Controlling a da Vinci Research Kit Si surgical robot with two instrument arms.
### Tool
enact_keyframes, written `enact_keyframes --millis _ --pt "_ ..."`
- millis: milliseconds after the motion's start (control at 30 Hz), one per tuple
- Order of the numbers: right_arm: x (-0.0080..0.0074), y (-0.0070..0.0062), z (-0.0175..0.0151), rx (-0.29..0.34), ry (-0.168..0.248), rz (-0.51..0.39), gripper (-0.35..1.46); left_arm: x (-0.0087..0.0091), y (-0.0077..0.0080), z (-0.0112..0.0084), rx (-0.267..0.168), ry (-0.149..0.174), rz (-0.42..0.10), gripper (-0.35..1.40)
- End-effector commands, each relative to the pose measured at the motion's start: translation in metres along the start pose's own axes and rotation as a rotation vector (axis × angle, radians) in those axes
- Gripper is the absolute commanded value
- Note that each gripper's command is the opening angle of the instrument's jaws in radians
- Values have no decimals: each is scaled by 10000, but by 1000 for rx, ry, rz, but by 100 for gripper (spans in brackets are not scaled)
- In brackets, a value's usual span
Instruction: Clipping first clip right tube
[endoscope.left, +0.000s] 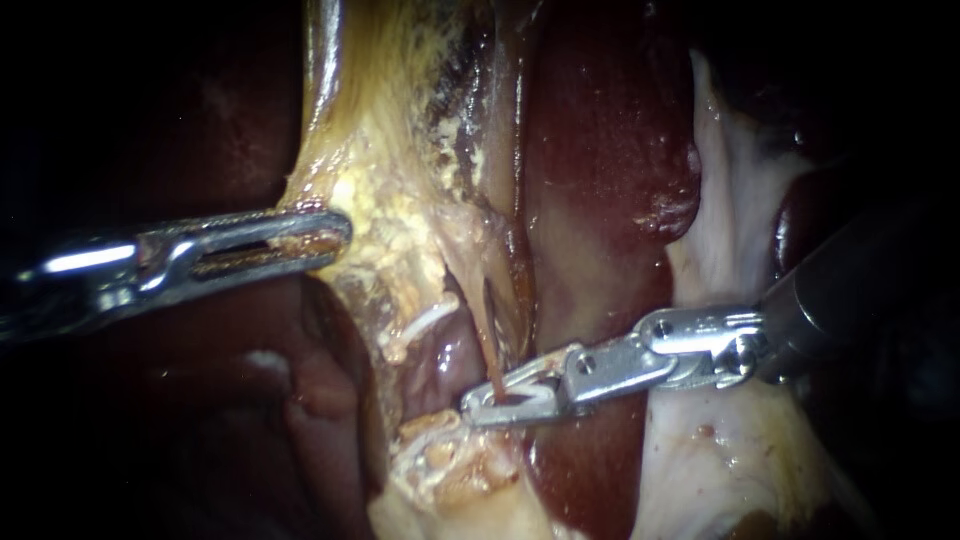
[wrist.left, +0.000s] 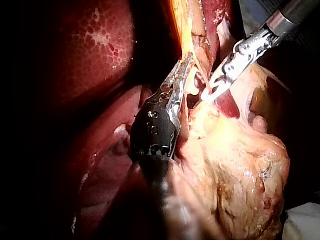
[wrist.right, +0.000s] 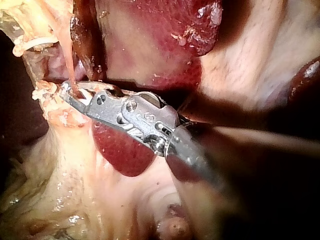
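Straddling the thin right tube (endoscope.left: 488, 335) low down, the jaws of my right instrument (endoscope.left: 488, 402) stand slightly apart, not yet closed on it. My left instrument (endoscope.left: 336, 234) is clamped on yellow tissue (endoscope.left: 395, 235), holding it aside. I judge the tube soft, slippery and easy to tear, so I should take it squarely on its bare middle, without tugging.

A thin reddish-brown tube (endoscope.left: 489, 345) – bare, taut, nearly upright – runs down from yellow fatty tissue (endoscope.left: 400, 240) at the scene's centre. Its lower end passes through the gap between the parted jaws of the right instrument (endoscope.left: 482, 407).
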Motion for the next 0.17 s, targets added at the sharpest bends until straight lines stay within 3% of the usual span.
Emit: enact_keyframes --millis 33,167 --pt "0 0 0 1 0 6 -35 0 1 1 1 0 0 -35" --pt "0 0 0 -3 0 6 -35 0 2 1 1 1 0 -35"
